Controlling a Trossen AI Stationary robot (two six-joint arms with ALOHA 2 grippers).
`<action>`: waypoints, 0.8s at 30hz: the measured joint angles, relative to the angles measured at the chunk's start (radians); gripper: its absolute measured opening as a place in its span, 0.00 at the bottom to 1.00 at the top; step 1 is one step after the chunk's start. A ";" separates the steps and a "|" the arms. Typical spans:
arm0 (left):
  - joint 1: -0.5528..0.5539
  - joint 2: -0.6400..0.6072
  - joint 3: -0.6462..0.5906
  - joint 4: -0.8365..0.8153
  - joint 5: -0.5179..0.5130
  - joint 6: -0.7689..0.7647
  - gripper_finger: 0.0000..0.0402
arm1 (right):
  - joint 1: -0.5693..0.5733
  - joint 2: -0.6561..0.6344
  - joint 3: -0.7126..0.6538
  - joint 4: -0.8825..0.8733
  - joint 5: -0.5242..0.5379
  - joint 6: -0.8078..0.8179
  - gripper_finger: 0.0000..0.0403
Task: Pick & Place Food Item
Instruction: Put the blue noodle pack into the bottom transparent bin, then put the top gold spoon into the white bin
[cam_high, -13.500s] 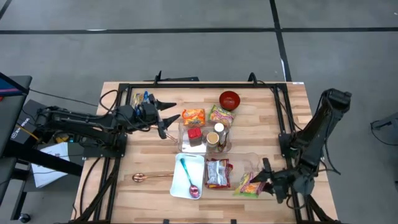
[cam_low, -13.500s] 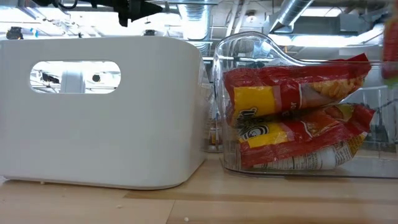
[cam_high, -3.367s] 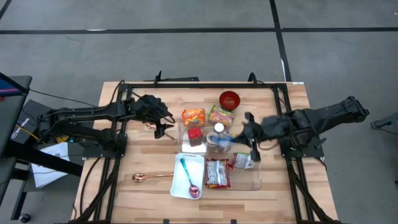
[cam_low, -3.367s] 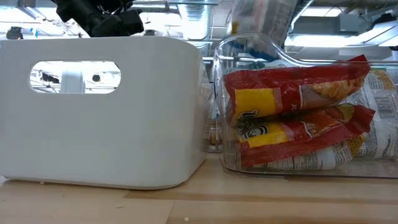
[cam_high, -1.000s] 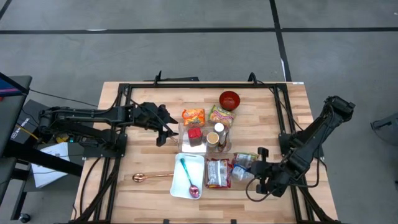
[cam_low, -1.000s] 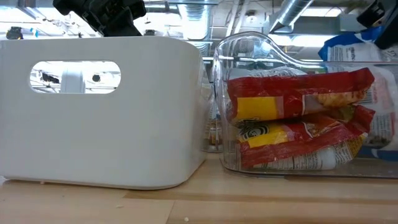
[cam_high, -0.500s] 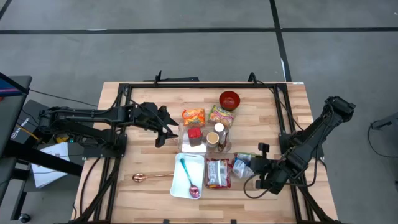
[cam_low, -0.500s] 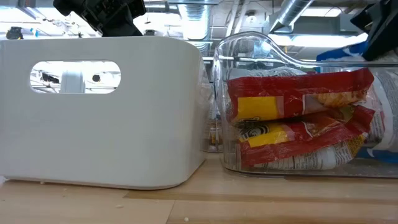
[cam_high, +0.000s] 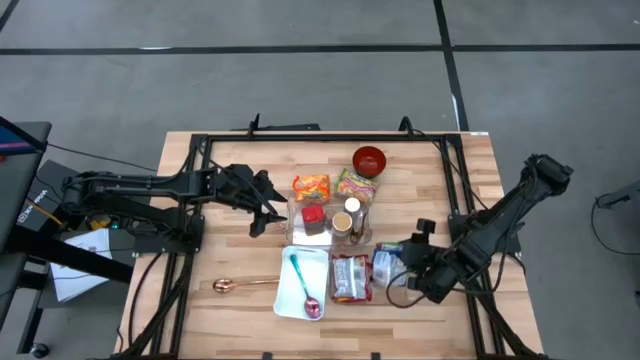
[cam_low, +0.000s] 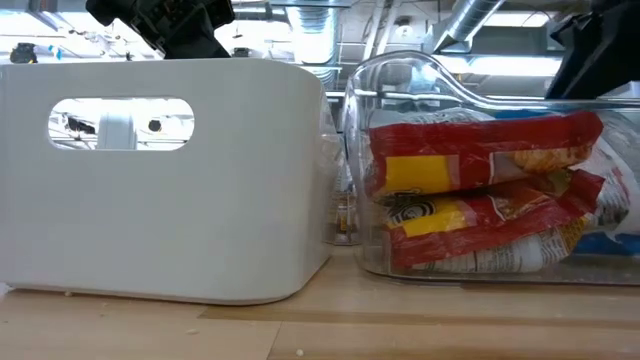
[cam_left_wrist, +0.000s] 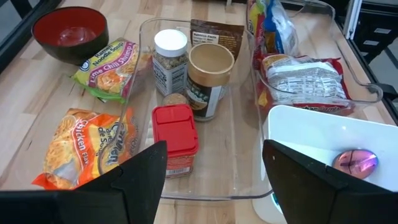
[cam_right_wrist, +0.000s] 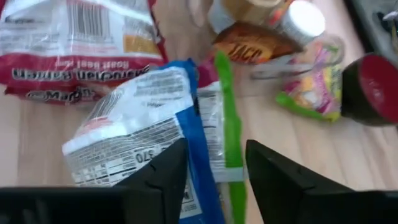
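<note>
On the table's left half we see the left gripper (cam_high: 268, 208) waiting with its fingers apart and empty, just beside the clear tray (cam_left_wrist: 144, 118) that holds 2 jars and a red box (cam_left_wrist: 175, 138). Toward the right, nearer the front edge, the blue-and-white packet (cam_high: 386, 264) lies in the clear bin (cam_low: 440, 75) beside the red noodle packs (cam_high: 349, 277), and the right gripper (cam_high: 411, 277) hangs just past it with fingers parted and nothing between them. We judge the danger is a finger snagging the packet's edge on the way out, dragging it over the bin's wall.
</note>
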 joint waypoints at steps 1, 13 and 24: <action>0.000 0.000 0.000 0.000 0.000 0.001 0.65 | 0.000 -0.008 0.000 -0.003 0.011 -0.004 0.39; 0.001 0.000 0.000 0.000 -0.073 0.046 0.65 | 0.020 -0.217 0.000 -0.043 0.215 -0.007 0.45; 0.000 0.000 -0.089 0.022 -0.121 0.020 0.65 | -0.141 -0.314 0.000 -0.184 0.286 0.117 0.44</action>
